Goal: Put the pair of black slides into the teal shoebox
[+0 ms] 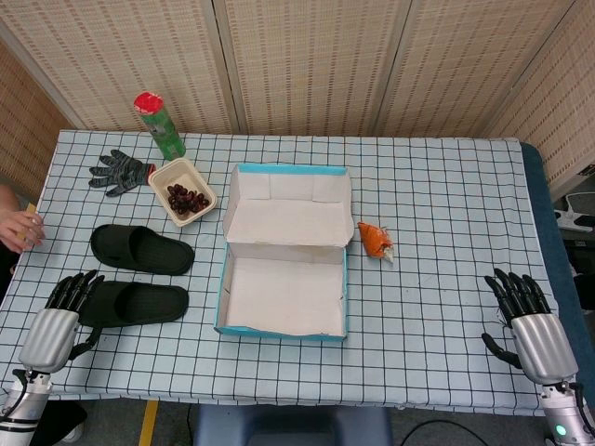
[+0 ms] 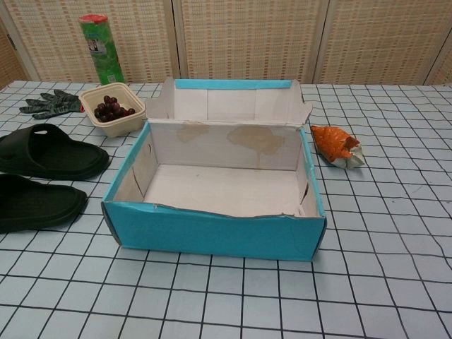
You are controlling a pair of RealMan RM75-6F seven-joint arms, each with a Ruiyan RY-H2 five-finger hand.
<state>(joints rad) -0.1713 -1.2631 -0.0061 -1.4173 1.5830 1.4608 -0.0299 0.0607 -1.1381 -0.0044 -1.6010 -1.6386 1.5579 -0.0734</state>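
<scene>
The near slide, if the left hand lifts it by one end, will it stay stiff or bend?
The near slide looks like moulded foam or rubber, so probably light and only slightly bendy. Its wide strap offers a grip. Its flat sole should slide on the cloth rather than roll. The left hand is open beside its end.

Left robot hand [image 1: 63, 316], right robot hand [image 1: 525, 316], silver palms, black fingers

Two black slides [image 1: 140, 249] [image 1: 138, 303], one teal shoebox [image 1: 282, 327], one glove [image 1: 119, 172], one tray of grapes [image 1: 182, 191], one green can [image 1: 161, 125], one orange wrapper [image 1: 375, 240]
</scene>
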